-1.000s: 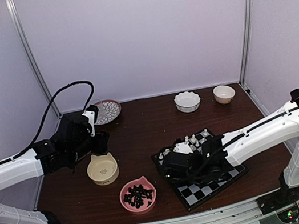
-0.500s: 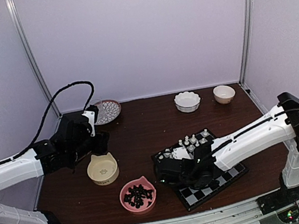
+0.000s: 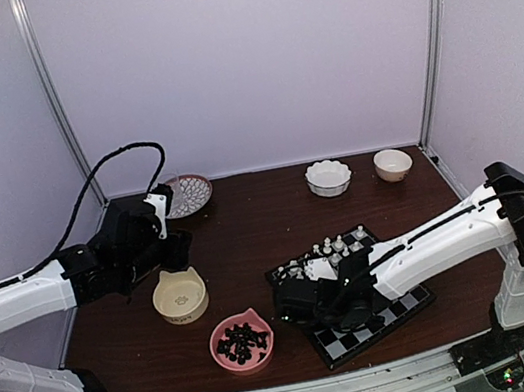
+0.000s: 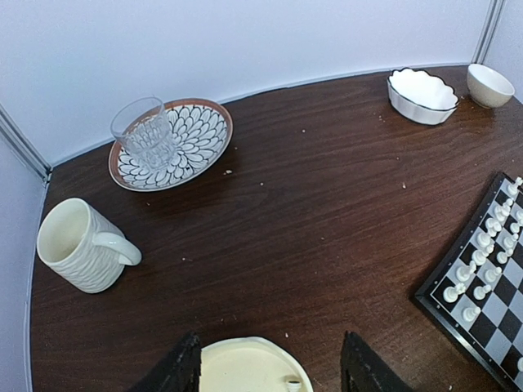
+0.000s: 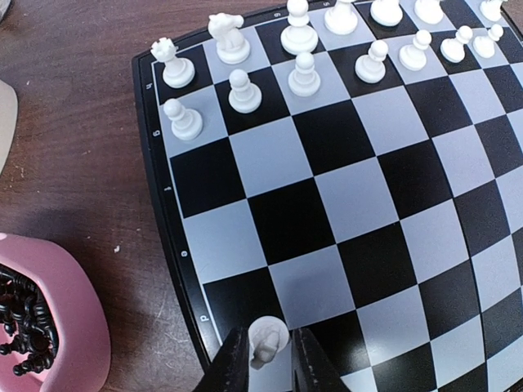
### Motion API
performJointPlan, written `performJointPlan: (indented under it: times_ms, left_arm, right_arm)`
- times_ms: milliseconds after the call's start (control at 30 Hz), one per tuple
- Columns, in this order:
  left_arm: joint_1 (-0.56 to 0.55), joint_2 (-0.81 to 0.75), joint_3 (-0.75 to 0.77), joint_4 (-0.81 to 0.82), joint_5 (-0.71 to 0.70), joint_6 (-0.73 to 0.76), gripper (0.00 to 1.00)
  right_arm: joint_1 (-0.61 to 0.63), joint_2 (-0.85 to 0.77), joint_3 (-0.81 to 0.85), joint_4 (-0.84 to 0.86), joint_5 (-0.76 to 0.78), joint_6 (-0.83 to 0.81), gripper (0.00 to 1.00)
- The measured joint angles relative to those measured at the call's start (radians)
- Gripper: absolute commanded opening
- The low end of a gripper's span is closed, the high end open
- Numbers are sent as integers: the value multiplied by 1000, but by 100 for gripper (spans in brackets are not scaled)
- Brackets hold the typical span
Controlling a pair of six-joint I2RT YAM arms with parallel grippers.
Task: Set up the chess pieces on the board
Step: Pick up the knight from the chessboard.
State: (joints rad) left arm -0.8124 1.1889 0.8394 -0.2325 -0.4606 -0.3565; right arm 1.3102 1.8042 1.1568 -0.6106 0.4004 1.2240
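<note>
Two rows of small cream-white chessmen stand ranked along the far edge of the flat black-and-pale-grey checked chessboard, which lies at an angle on the dark brown wooden table in front of the right arm. By that reckoning the white side looks nearly set. The middle and near squares that show are bare apart from one more white chessman on a square by the board's near left corner. The right claw is drawn in close on that chessman, its two dark fingers standing a little clear of it on either side. Whether it is setting the piece down or lifting it cannot be told. None of the tiny black chessmen are on the board; they lie heaped in the rounded pink bowl just beside its left edge, so about half the job looks undone. The left claw hangs wide open and holds nothing, above the round cream bowl, where one small white piece lies near the rim. Pale coordinate marks run along the board's dark border, too small and bent to read with confidence. A dark print on the cream bowl's floor in the top view is likewise illegible.
</note>
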Motion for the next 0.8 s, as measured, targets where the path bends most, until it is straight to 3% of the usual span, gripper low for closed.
performJointPlan:
  times_ms: [233,667,800]
  left_arm:
    - [0,-1,0,0,1,0,58]
    - [0,-2,0,0,4,0,58]
    - [0,-6,0,-1,5,0,57]
  right_arm:
    - [0,0,0,1,-4,10,15]
    - [-8,3,0,3,-15,9,14]
    - [-10,3,0,14,-20,2,7]
